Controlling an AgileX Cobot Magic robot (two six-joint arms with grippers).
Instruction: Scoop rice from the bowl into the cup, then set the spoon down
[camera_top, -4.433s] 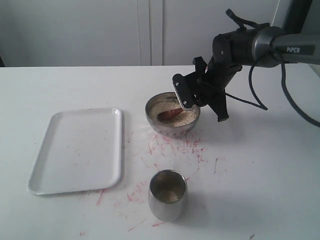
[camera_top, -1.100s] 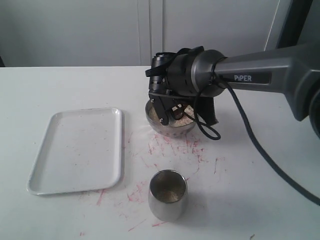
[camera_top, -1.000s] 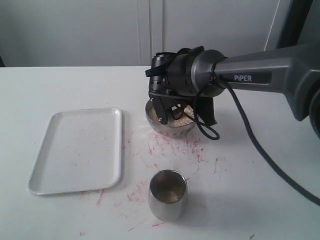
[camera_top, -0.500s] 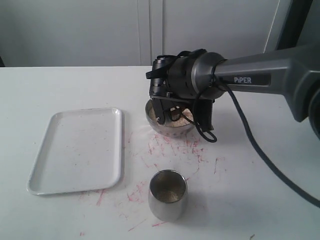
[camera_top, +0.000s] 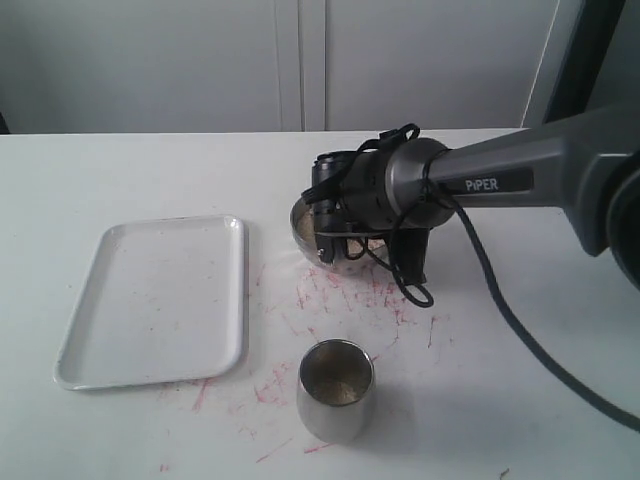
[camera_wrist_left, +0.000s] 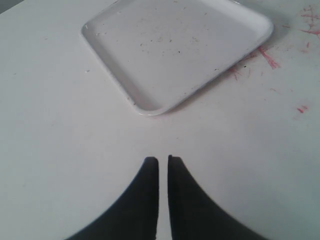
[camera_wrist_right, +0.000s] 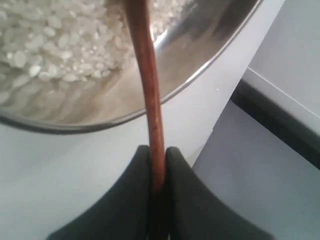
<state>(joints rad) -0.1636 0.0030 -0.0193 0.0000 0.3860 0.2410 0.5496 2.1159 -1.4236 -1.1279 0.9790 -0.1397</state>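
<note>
The steel bowl (camera_top: 300, 222) sits mid-table, mostly covered by my right arm. In the right wrist view the bowl (camera_wrist_right: 200, 65) holds a heap of rice (camera_wrist_right: 50, 45). My right gripper (camera_wrist_right: 157, 150) is shut on the slim reddish-brown handle of the spoon (camera_wrist_right: 147, 75), which runs over the rim into the rice; the spoon's oval end is out of frame. From outside, my right gripper (camera_top: 333, 242) hangs low over the bowl and hides the spoon. The steel cup (camera_top: 335, 388) stands nearer the front and is empty. My left gripper (camera_wrist_left: 163, 160) is partly open and holds nothing.
A white rectangular tray (camera_top: 155, 300) lies left of the bowl and cup, and also shows in the left wrist view as the tray (camera_wrist_left: 175, 45) ahead of the left fingers. Red scribble marks (camera_top: 340, 295) cover the table between bowl and cup. A black cable (camera_top: 410, 280) loops beside the bowl.
The right arm turned and shifted a little over the bowl. In the last second it sank lower toward the rice. Cup and tray stayed put.
</note>
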